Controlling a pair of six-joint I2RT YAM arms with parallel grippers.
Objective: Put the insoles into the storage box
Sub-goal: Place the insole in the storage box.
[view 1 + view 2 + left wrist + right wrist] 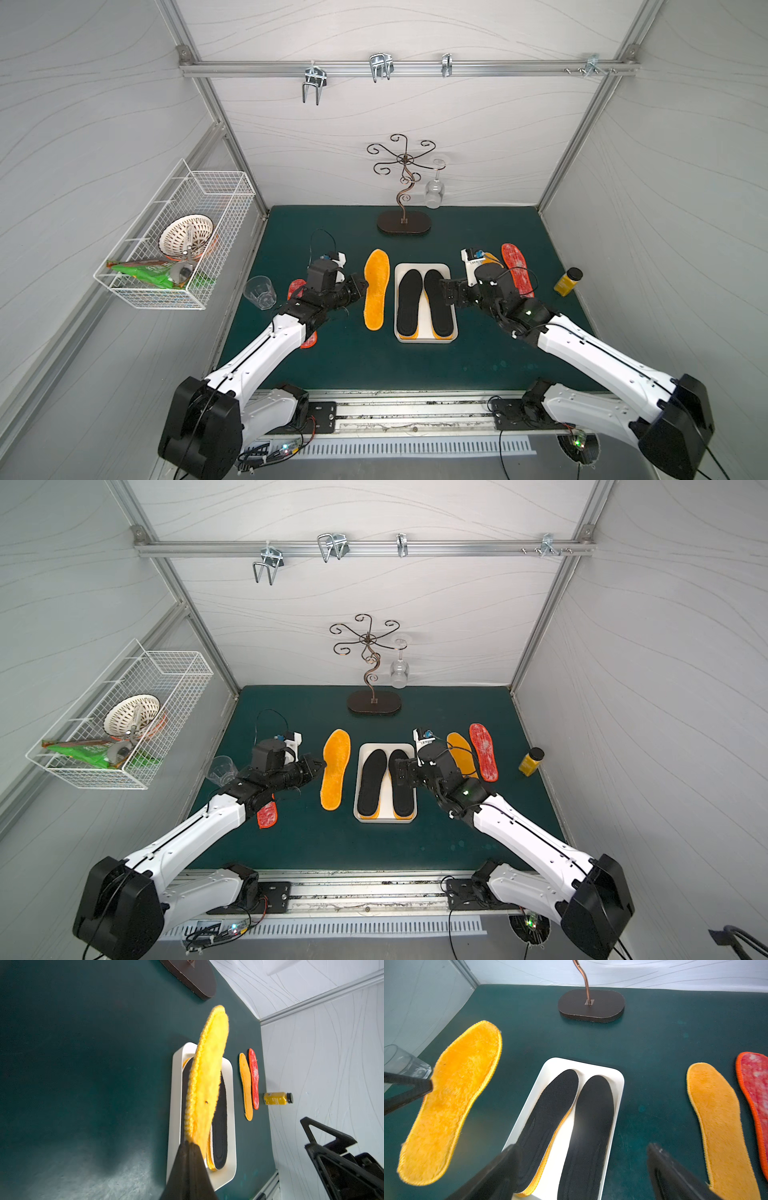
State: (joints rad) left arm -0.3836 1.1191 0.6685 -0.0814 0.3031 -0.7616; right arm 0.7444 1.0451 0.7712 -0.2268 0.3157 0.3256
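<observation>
Walls (415, 116) of pale, wave-lined panel in an aluminium frame enclosed a dark green worktop (365, 365) with a few faint pale spots near its front edge. Far left of the storage box (424, 337), a white wire basket (174, 249) hung on the side wall, off the surface. Nearer the box stood a clear tumbler (260, 292), and then a red speckled insole (267, 814) lay flat, largely hidden under the left arm. The left hand (365, 286) was pinched shut on the edge of an orange-yellow insole (376, 291), which hung clear of the worktop just left of the box.

The box sat mid-worktop holding two black insoles (409, 305) side by side, with orange-yellow edges showing beneath them. Behind the box stood a scrolled metal stand (404, 222) with a wine glass (434, 193) hanging upside down from it. The right hand (444, 293) hovered over the box's right side, jaws spread wide with nothing between them.

Right of the box lay a second orange-yellow insole (459, 750) and a second red insole (517, 270), close alongside each other. A yellow bottle (567, 282) stood beyond them, near the right wall.
</observation>
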